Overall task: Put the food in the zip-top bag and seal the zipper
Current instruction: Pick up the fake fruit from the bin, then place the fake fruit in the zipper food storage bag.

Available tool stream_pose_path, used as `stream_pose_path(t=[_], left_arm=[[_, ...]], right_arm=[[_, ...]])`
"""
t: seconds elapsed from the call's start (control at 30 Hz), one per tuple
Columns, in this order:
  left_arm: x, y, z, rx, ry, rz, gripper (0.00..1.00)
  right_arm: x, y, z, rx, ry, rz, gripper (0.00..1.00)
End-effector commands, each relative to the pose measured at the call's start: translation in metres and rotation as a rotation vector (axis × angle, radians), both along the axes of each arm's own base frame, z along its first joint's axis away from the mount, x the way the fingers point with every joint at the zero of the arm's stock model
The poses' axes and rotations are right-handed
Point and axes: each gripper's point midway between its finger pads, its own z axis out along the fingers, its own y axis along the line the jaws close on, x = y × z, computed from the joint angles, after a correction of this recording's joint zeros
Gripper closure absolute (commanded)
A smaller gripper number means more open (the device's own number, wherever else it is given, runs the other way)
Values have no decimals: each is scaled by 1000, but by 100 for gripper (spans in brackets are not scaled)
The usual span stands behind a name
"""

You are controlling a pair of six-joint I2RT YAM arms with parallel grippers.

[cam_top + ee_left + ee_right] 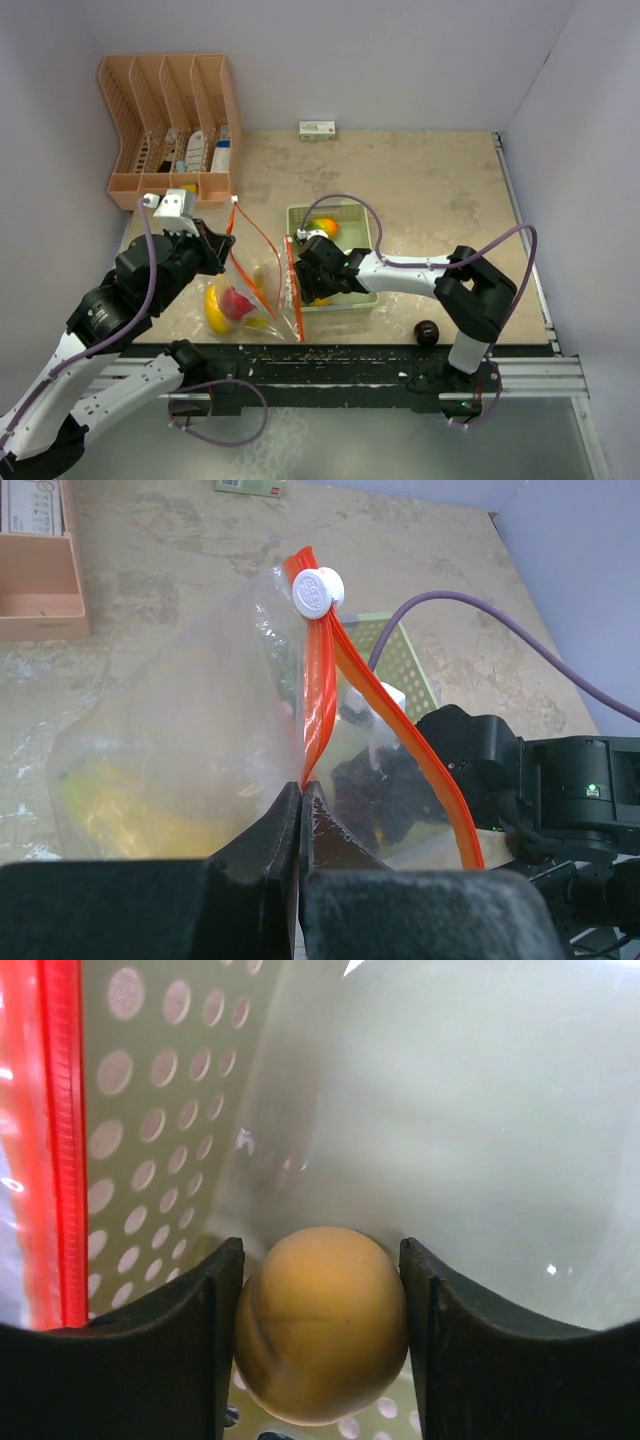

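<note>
Fruit first: small round orange-yellow toy fruit [322, 1330] pinched between fingers of right gripper [320, 1255], both flanks touched, low against perforated wall of pale green plastic tray [150, 1140]. Just beside, at 9 o'clock from that grip, thin orange-red zipper strip [60, 1140], long axis running 12 to 6 in wrist view, roughly 11 to 5 from above. Beyond strip, further toward 9, crinkly clear zip-top bag [248, 262] with yellow bananas [214, 312] and red apple [236, 303] already inside. Farthest out, left gripper [302, 805] clamped shut on strip, holding mouth spread. Judged next: lift clear of tray wall, carry short way toward 9, over strip, into mouth. Right arm plainly nearer.
</note>
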Motion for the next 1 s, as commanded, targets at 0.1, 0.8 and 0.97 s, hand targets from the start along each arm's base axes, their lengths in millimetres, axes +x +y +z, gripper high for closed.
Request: stream_pose_path(t=[0.1, 0.8, 0.97], left_arm=[[1, 4, 13, -10, -38, 16, 100], [20, -28, -2, -19, -1, -40, 100], [22, -35, -3, -26, 5, -59, 100]], right_arm=[[7, -7, 18, -13, -31, -42, 70], [-38, 33, 359, 879, -500, 361, 76], [-40, 59, 350, 952, -440, 404, 77]])
